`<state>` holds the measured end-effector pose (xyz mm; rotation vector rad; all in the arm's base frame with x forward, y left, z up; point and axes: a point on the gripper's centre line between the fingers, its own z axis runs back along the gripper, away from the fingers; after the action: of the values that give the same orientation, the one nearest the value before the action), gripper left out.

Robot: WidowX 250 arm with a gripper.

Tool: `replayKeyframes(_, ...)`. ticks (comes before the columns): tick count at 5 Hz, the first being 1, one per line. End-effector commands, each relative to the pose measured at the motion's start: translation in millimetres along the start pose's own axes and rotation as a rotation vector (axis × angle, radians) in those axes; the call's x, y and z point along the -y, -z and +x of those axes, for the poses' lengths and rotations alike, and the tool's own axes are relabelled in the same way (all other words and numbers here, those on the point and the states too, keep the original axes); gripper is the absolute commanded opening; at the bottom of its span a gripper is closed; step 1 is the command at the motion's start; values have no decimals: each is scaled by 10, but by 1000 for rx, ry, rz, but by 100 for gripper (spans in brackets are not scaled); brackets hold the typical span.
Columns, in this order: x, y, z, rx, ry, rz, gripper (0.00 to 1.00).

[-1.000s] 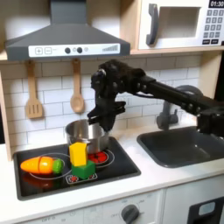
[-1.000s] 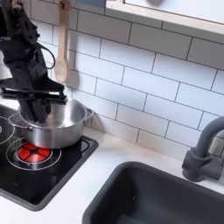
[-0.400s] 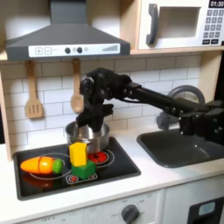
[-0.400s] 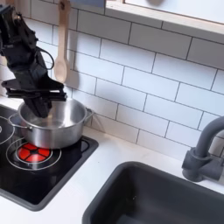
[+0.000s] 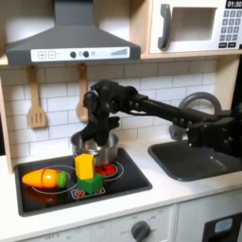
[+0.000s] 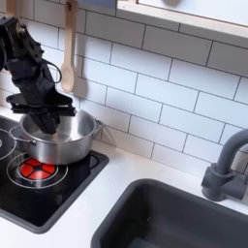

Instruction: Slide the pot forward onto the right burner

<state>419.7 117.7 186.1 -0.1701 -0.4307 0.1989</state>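
The shiny silver pot (image 5: 95, 147) (image 6: 59, 141) stands at the back right of the black cooktop (image 5: 132, 176) in the first exterior view. In front of the pot lies the right burner (image 5: 108, 170) (image 6: 36, 171), a red ring that is bare apart from the toys beside it. My gripper (image 5: 91, 138) (image 6: 43, 123) reaches down into the pot. Its dark fingers look nearly closed, one by the pot's wall, with the tips low inside. The arm comes in from the first exterior view's right.
A yellow block (image 5: 85, 165), a green toy (image 5: 91, 184) and an orange carrot (image 5: 44, 177) lie on the cooktop's front. Wooden utensils (image 5: 82, 99) (image 6: 68, 53) hang on the tiled wall. The dark sink (image 5: 197, 157) (image 6: 179, 218) and faucet (image 6: 226, 167) lie to the first exterior view's right.
The gripper has shifted towards the first exterior view's left and sunk lower into the pot. The pot itself has stayed where it was.
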Motion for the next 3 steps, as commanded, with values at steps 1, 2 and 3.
replayKeyframes(1,-46,176,12,-62,-17,7,0)
replayKeyframes(2,-16,136,-17,-77,-14,-22,0)
replayKeyframes(3,31,110,-57,-98,-2,-56,0)
